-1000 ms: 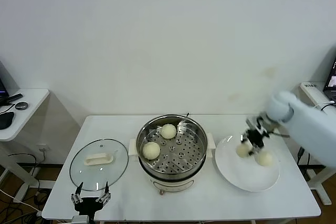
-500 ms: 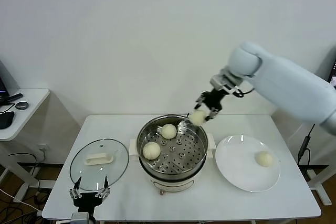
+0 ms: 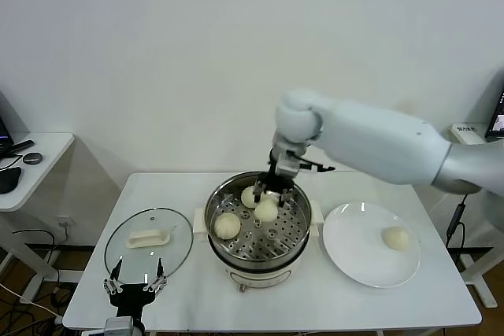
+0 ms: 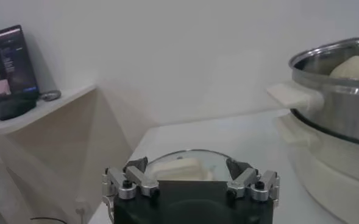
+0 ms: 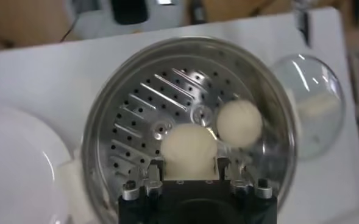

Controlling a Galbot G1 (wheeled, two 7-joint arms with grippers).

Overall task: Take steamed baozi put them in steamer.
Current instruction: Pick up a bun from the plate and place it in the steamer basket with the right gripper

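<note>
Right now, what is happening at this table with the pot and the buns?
The right pincer holds one steamed baozi over the perforated tray of the steamer. Two other baozi already lie inside it. One baozi waits on the white plate to the robot's right. The glass lid rests on the table at the robot's left, and the left pincer is open near the table's front edge, holding nothing.

Bright, even room light is filling the head view, leaving only soft shadows under the table (image 3: pixel 197 304). Glare is streaking the perforated tray of the steamer (image 5: pixel 167 91) in the right wrist view, where the edges are blurring. In the left wrist view, the glass lid (image 4: pixel 185 165) is looking hazy and washed out.
</note>
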